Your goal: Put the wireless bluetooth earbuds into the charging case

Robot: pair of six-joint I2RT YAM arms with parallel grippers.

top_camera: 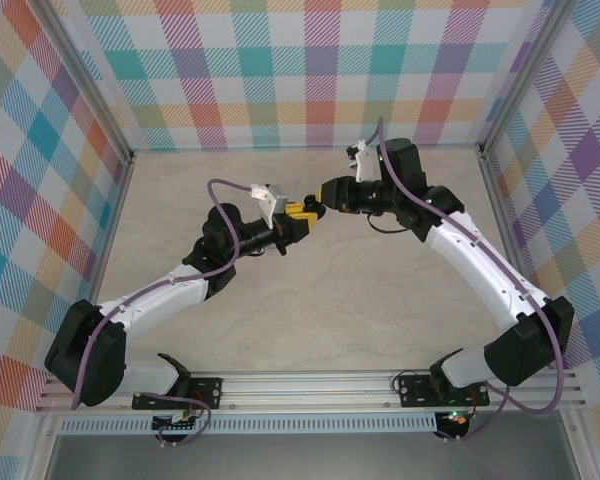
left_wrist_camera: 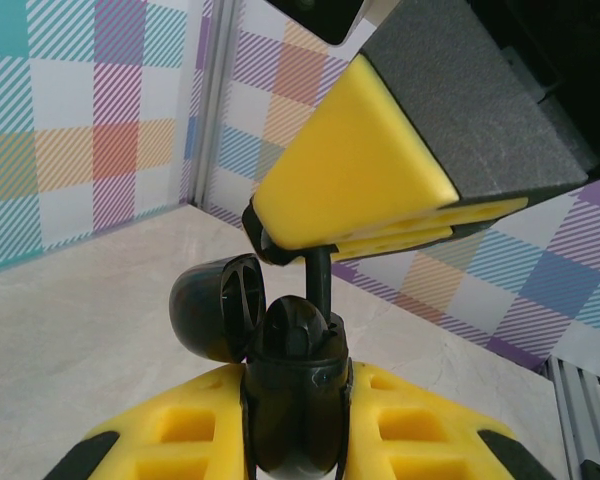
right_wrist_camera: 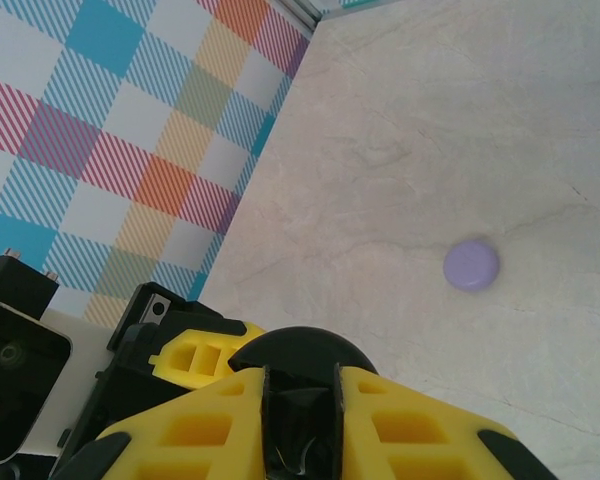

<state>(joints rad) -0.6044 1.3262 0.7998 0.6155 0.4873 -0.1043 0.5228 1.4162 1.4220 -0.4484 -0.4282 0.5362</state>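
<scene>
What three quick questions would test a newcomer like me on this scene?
1. True or false: the left gripper is shut on a black charging case with its lid open.
2. What lies by itself on the table? A) a lavender round case; B) a red cup; C) a spoon.
3. Which gripper pinches the black earbud above the open case?

Key: 1 true; 2 A; 3 the right gripper.
</scene>
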